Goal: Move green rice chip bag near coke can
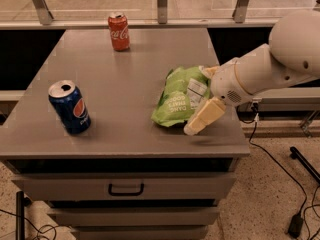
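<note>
The crinkly light-green rice chip bag (176, 100) is laid flat on the right side of the grey cabinet top (125, 79), its long axis running from the near left to the far right, lettering turned sideways. The cream two-finger gripper (198, 101) is set at its right edge, fingers spread wide, the bag's edge between them. The red coke can (119, 31) is stood upright at the far edge, well apart from the bag. A blue Pepsi can (70, 107) is seen near left.

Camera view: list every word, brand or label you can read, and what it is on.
"Coca-Cola": white script on the red can.
Blue can: Pepsi globe logo, no readable word.
Green bag: white lettering and label, too blurred to read.
Gripper, at the bag's right end: no text.
</note>
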